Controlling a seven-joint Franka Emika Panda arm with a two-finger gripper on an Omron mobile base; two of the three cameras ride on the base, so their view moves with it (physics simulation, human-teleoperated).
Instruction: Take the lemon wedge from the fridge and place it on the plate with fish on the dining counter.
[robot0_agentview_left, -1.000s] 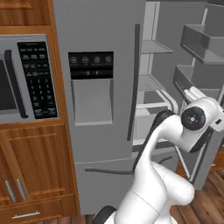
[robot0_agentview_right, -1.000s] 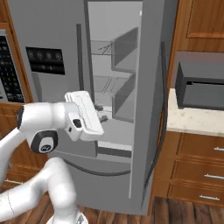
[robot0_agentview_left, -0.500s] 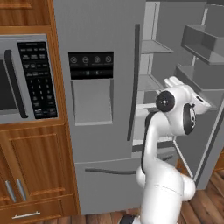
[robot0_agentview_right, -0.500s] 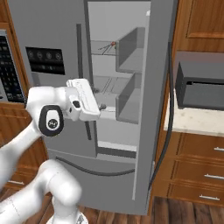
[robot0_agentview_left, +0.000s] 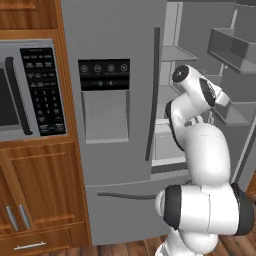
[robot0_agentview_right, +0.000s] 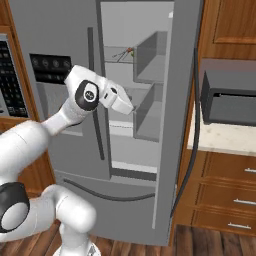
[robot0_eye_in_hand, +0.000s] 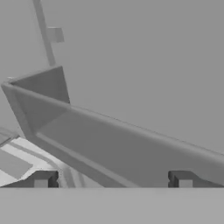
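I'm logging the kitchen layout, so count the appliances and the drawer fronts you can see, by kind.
Fridge: 1
Microwave: 1
Dark countertop appliance: 1
Wooden drawer fronts: 4, one under the microwave, three under the counter
Total: 7

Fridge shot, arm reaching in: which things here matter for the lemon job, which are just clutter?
Job:
- fridge, right door swung open, grey shelves showing
- gripper, jaws open, nothing between them, facing a grey door bin

Just there:
- microwave left of the fridge
- small thin red item on an upper shelf
- dark appliance on the counter to the right
- wooden cabinets

Lemon wedge: can't tell.
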